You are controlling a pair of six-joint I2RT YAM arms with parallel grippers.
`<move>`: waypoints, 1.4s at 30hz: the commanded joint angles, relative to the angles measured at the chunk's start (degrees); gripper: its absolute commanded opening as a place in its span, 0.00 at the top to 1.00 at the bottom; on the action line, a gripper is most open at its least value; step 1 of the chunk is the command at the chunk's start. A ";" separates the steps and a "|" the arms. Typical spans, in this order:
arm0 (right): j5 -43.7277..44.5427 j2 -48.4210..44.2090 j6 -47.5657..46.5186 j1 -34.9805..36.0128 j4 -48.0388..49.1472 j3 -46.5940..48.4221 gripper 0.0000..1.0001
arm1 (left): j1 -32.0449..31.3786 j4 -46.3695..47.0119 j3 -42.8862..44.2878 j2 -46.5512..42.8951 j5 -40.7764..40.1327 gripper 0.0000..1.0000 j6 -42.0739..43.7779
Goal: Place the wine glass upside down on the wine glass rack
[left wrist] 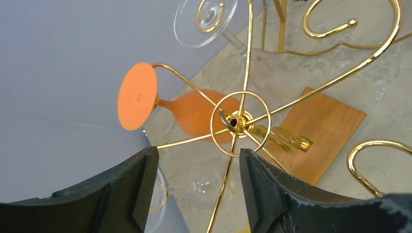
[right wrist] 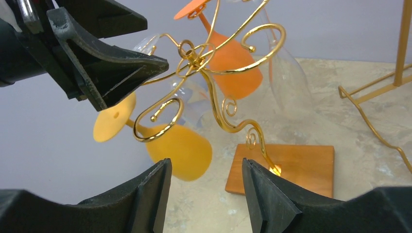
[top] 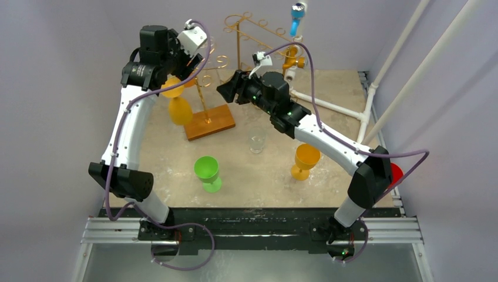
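Note:
The gold wire rack (top: 204,94) stands on a wooden base (top: 209,121) at the back left. A yellow glass (top: 179,108), an orange glass (left wrist: 194,114) and clear glasses (left wrist: 205,19) hang upside down on it. My left gripper (top: 195,59) is open and empty just above the rack's hub (left wrist: 236,121). My right gripper (top: 226,88) is open and empty just right of the rack, facing it. It sees the yellow glass (right wrist: 180,150), the orange glass (right wrist: 233,63) and a clear glass (right wrist: 289,77). A green glass (top: 207,172), a clear glass (top: 256,141) and an amber glass (top: 305,160) stand upright on the table.
A second gold stand (top: 246,35) is at the back centre. White pipes (top: 329,103) with orange and blue fittings (top: 298,17) are at the back right. A red object (top: 396,173) sits by the right edge. Walls close in the left and back sides.

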 commanded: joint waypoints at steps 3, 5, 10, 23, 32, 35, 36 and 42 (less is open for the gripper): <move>-1.84 0.61 -2.06 -1.31 -2.89 4.66 0.37 | 0.30 0.38 -0.13 -0.34 0.50 0.37 -1.17; -1.88 0.29 -2.59 -1.71 -3.65 5.40 0.36 | 0.31 0.14 0.74 -0.40 0.48 0.37 -1.55; -1.58 -2.30 -4.19 -3.15 -5.59 3.90 0.35 | 0.31 -0.95 3.19 -0.76 0.89 0.37 -2.16; 6.03 -10.62 -12.51 -4.38 -18.07 -11.38 0.40 | 0.31 -3.01 6.44 -3.70 3.00 0.25 -10.80; 5.38 -4.81 -14.30 -3.23 -18.36 -15.38 0.39 | 0.39 -6.12 6.59 -7.02 1.57 0.00 -16.56; 6.02 -1.27 -14.87 -2.10 -20.07 -13.30 0.40 | 0.39 -7.69 6.22 -8.35 1.55 0.00 -16.36; 6.46 -0.42 -15.12 -1.53 -20.53 -12.66 0.41 | 0.39 -7.95 6.03 -8.85 1.20 0.00 -16.03; 8.86 1.69 -15.37 0.18 -22.36 -11.71 0.44 | 0.39 -8.44 3.76 -12.04 0.35 0.01 -14.74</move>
